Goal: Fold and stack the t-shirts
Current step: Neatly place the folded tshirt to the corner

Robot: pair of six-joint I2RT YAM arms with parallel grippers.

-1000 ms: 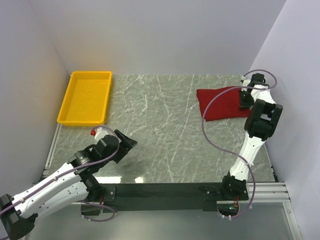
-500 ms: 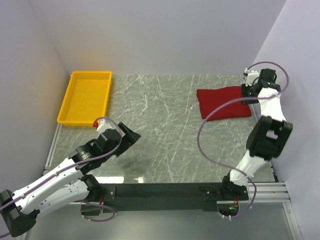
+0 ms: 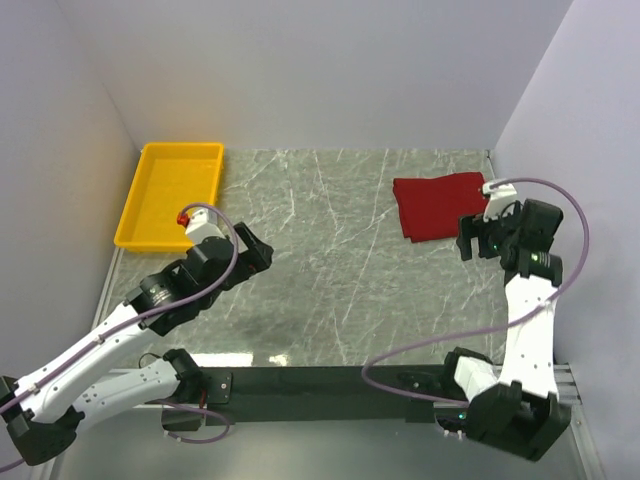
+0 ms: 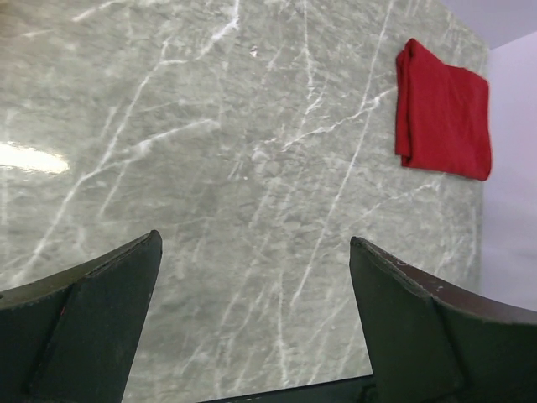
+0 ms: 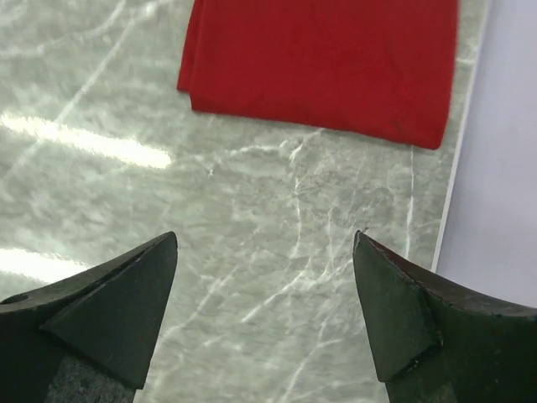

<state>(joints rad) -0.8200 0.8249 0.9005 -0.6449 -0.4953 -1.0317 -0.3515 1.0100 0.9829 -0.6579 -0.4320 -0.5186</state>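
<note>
The folded dark red cloth t-shirt (image 3: 440, 205) lies flat at the far right of the grey marble table (image 3: 330, 250), apparently its stacking spot; the right gripper (image 5: 264, 239) hovers just short of it, fingers apart and empty, the fold seemingly done; the left gripper (image 4: 253, 239), fingers also apart, hangs near the yellow plastic tray (image 3: 170, 190).

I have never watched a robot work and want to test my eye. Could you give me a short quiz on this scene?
1. True or false: the red shirt lies folded on the table, held by no pincer.
2. What is in the yellow tray? A) a shirt B) nothing C) a cup
3. Which is nearer the shirt: the left pincer or the right pincer?
Key: 1 true; 2 B; 3 right.
</note>
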